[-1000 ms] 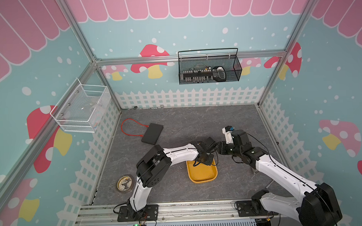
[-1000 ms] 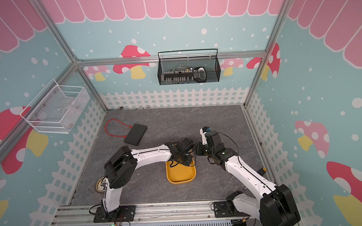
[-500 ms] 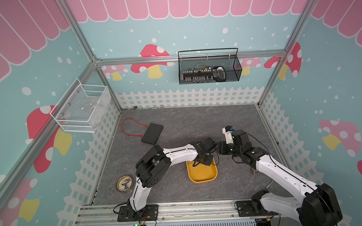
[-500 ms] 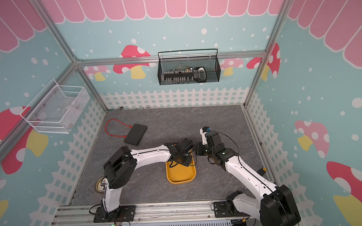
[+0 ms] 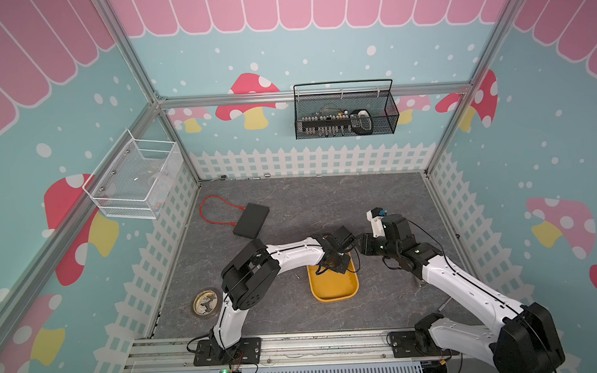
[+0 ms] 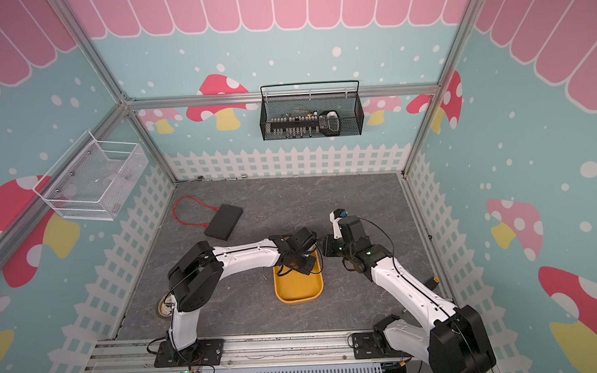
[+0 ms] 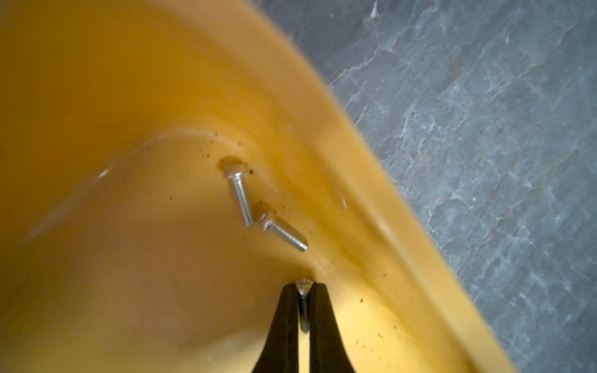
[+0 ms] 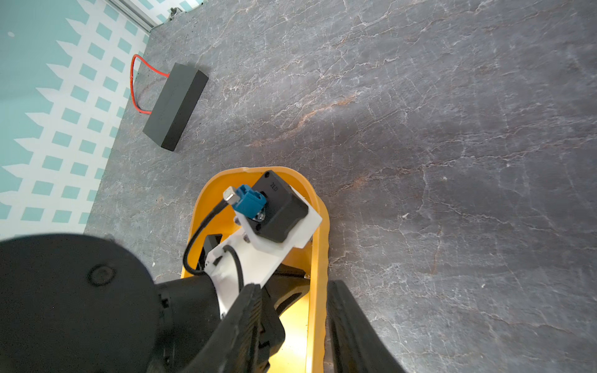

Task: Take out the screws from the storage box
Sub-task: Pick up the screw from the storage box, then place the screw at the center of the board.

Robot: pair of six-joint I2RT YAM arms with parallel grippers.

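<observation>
The storage box (image 5: 332,297) lies on the grey table (image 5: 325,200) between the 2 arms, its far end covered in both top views by the left arm's wrist, which dips into it. In the left wrist view the left gripper (image 7: 303,287) is clenched on 1 screw (image 7: 303,311), pinched upright between the black fingertips (image 7: 284,310) near the box's curved wall (image 7: 129,97). 2 more screws (image 7: 240,197) (image 7: 284,234) lie loose on the box floor just beyond, almost touching each other. In the right wrist view the right gripper (image 8: 295,287) hovers part open, well above the table near the box, and pinches nothing. The left arm's camera mount (image 8: 277,206) fills much of the tub there. Well apart, toward the far left, lie a flat black box (image 5: 251,220) and a red cord (image 5: 211,211); a round tin (image 5: 206,301) sits near the left arm's base. A black mesh basket (image 5: 346,115) and a white one (image 5: 133,179) hang on the walls.
</observation>
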